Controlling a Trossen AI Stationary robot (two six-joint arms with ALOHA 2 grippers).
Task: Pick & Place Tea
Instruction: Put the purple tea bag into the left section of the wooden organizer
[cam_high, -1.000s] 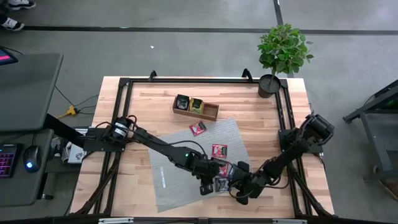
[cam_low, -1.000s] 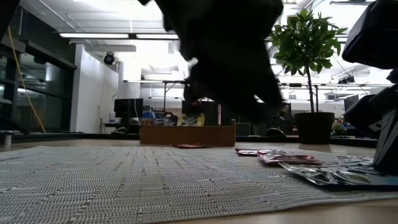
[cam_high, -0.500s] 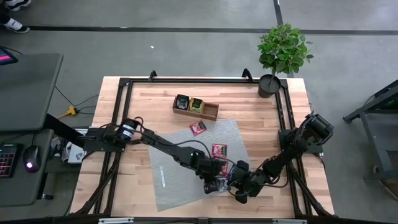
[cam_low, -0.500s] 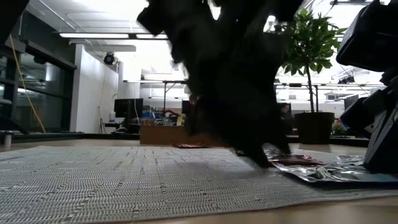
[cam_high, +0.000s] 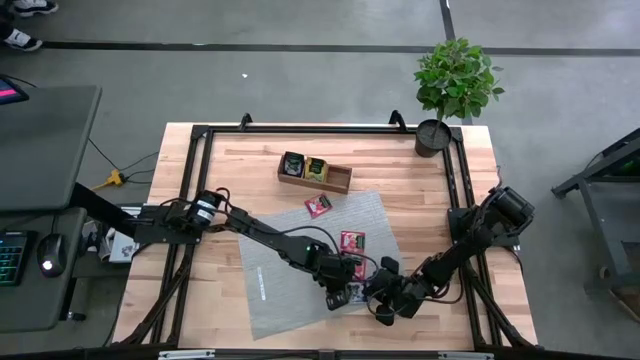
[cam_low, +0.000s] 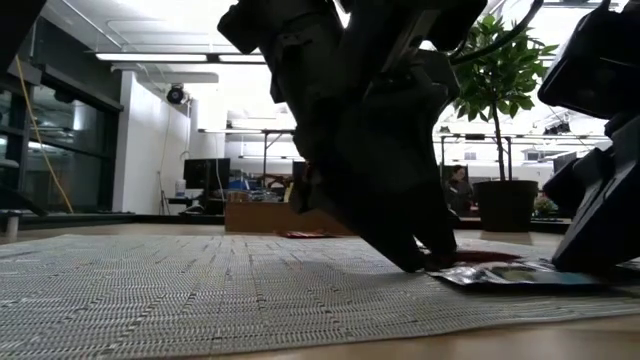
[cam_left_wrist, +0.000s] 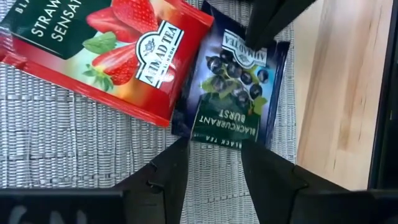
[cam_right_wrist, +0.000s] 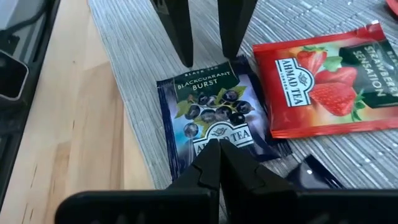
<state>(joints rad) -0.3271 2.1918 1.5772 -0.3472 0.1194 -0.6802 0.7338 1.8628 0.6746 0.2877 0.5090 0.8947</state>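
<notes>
A black blackcurrant tea sachet (cam_left_wrist: 233, 93) (cam_right_wrist: 208, 118) lies flat on the grey mat (cam_high: 290, 270), next to a red strawberry sachet (cam_left_wrist: 118, 56) (cam_right_wrist: 323, 87). A corner of another dark sachet (cam_right_wrist: 311, 171) shows beside it. My left gripper (cam_left_wrist: 214, 149) (cam_high: 345, 293) is open, low over the mat. Its two fingertips (cam_right_wrist: 186, 59) stand at the black sachet's edge. My right gripper (cam_right_wrist: 216, 149) (cam_high: 380, 298) is shut, its tips on the same sachet from the opposite side. More red sachets (cam_high: 318, 205) (cam_high: 352, 241) lie on the mat. The wooden tray (cam_high: 340, 180) holds black and yellow-green sachets. My left gripper's fingertips (cam_left_wrist: 180, 152) stand at the black sachet's edge (cam_left_wrist: 217, 142), pointing down; I cannot tell whether they touch it. My right gripper's shut fingertips (cam_right_wrist: 214, 149) rest on the black sachet's printed face (cam_right_wrist: 214, 134), toward its end nearest that arm. They slant down from the table's right. The sachet lies flat on the mat.
The mat's edge and bare wood (cam_left_wrist: 336, 93) run just beside the black sachet. A potted plant (cam_high: 455, 85) stands at the far right corner. A black frame rail (cam_high: 320, 128) borders the table. The mat's left part (cam_high: 270, 280) is free room.
My left gripper has come down until its fingertips reach the mat at the sachets. My right gripper has stayed at the sachets. The black sachet now lies flat under its tips.
</notes>
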